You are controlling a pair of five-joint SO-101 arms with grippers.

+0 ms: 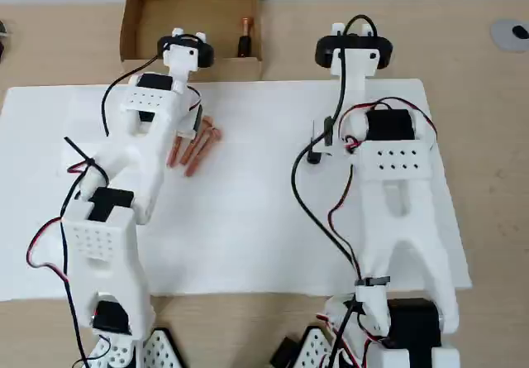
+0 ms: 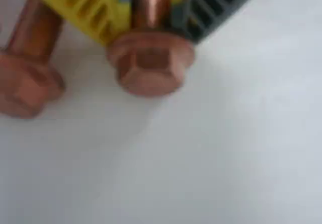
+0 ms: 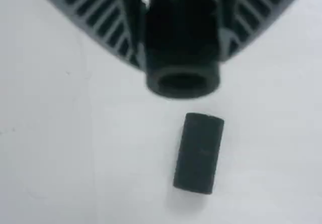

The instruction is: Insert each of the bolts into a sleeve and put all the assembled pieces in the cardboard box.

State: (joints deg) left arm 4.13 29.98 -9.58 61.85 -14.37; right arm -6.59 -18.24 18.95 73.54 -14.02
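Observation:
My left gripper (image 2: 151, 17) is shut on a copper bolt (image 2: 151, 65), its yellow and dark fingers clamped on the shank just above the hex head, low over the white paper. A second bolt (image 2: 27, 78) lies right beside it. In the high view the bolts (image 1: 192, 155) lie bunched by the left arm's tip. My right gripper (image 3: 182, 38) is shut on a black sleeve (image 3: 182, 68), whose open end faces the camera. Another black sleeve (image 3: 198, 151) lies loose on the paper just beyond it. The cardboard box (image 1: 136, 21) stands at the back left, with one assembled piece (image 1: 245, 37) inside.
A white paper sheet (image 1: 248, 236) covers the table's middle, and both arms stand over it. Red and black cables hang along each arm. A grey disc (image 1: 511, 33) rests at the back right edge of the wooden table.

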